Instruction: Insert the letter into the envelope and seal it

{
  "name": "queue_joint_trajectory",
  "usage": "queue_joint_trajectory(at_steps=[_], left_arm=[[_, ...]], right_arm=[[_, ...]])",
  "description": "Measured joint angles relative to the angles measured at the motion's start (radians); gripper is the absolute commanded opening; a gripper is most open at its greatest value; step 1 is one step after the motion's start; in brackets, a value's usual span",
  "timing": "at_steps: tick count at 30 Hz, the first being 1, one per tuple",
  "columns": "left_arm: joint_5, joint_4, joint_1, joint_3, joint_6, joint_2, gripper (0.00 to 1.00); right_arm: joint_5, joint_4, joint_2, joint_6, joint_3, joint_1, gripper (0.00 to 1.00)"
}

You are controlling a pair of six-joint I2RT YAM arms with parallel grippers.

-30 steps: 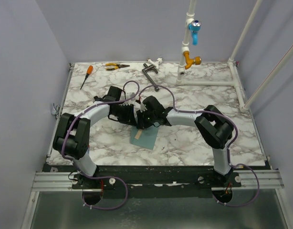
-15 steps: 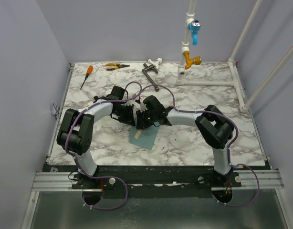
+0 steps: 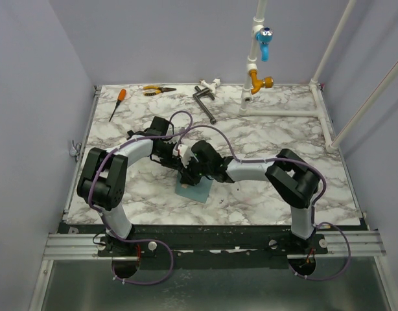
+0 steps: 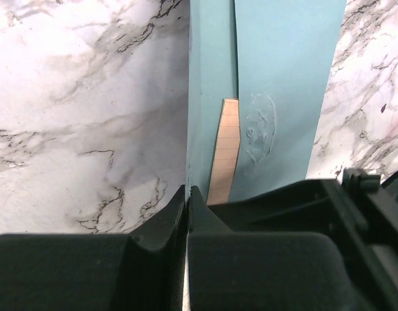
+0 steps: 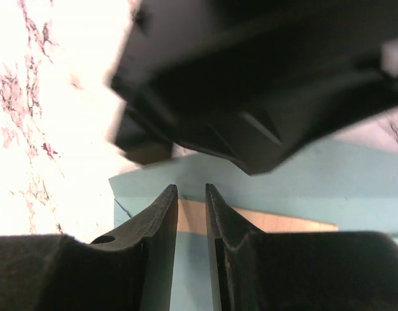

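Observation:
The teal envelope [image 3: 194, 191] lies on the marble table near the front middle, partly under both grippers. In the left wrist view its flap [image 4: 212, 97] lies beside the body [image 4: 286, 97], and a narrow strip of the peach letter [image 4: 225, 152] shows between them. My left gripper [image 4: 187, 189] is shut, pinching the flap's outer edge; it also shows in the top view [image 3: 181, 167]. My right gripper [image 5: 191, 188] hovers just over the envelope [image 5: 283, 175], jaws a narrow gap apart and empty, with the letter strip [image 5: 277, 222] below them. It sits right beside the left gripper [image 3: 192, 176].
At the table's back lie an orange-handled screwdriver [image 3: 117, 103], pliers [image 3: 157, 90] and a metal clamp tool [image 3: 204, 100]. A white pipe stand with blue and orange valves [image 3: 254, 71] rises at the back right, with pipe rails [image 3: 283, 111] along the right side.
The right gripper has moved slightly nearer to the front, over the envelope. The right arm has stretched left and lower. Less of the envelope and its peach edge shows in the top view.

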Motion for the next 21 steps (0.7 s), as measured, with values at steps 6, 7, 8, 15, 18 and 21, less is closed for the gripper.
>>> queue_joint_trajectory(at_steps=[6,7,8,15,18,21], left_arm=[[0.000,0.000,0.000,0.001,0.000,0.000,0.00],[0.000,0.000,0.000,0.001,0.000,0.000,0.00],[0.000,0.000,0.000,0.001,0.000,0.000,0.00],[-0.021,0.000,0.000,0.001,0.015,0.000,0.00],[-0.032,-0.001,0.000,0.002,0.023,0.000,0.00],[-0.040,-0.004,0.000,0.004,0.033,0.000,0.00]], right_arm=[[0.004,0.031,0.021,-0.109,0.014,0.024,0.28],[0.004,0.032,0.023,-0.113,0.014,0.026,0.28],[0.013,0.035,0.024,-0.123,0.014,0.027,0.28],[0.113,0.042,0.044,-0.168,0.014,0.037,0.27],[0.141,0.043,0.035,-0.177,0.006,0.043,0.27],[0.148,0.037,0.013,-0.185,-0.020,0.043,0.27]])
